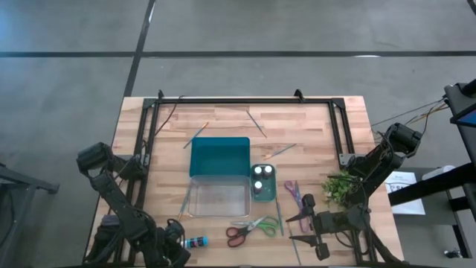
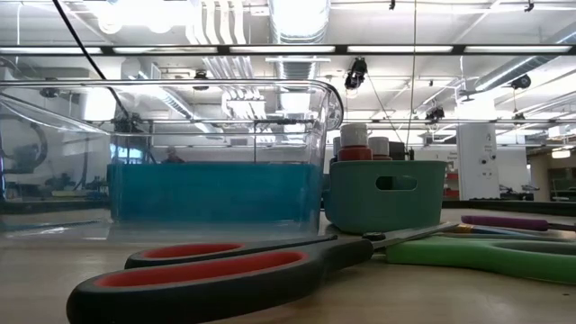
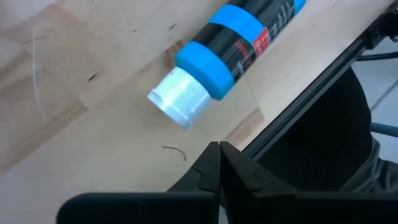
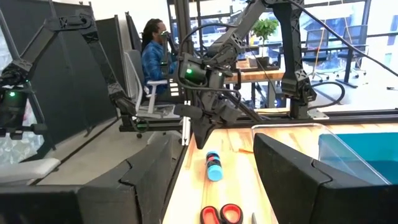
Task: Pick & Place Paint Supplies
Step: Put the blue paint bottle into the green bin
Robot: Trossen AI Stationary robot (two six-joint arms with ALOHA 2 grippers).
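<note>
Your table (image 1: pixel 312 141): pale wood planks, matt, lightly scratched. Blue paint bottle (image 3: pixel 239 46): glossy plastic with a translucent ribbed cap. Clear container (image 2: pixel 225 117): shiny see-through plastic. Red-handled scissors (image 2: pixel 216 270): matt black grips, smooth red inlay.

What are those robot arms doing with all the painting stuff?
They are tidying paint supplies on the wooden table. The left gripper is shut with nothing in it, right beside a blue paint bottle lying on its side at the table's near edge. The right gripper waits open near the purple scissors. Three bottles already stand in the small teal cup. The red-and-green scissors and thin brushes still lie loose.
</note>
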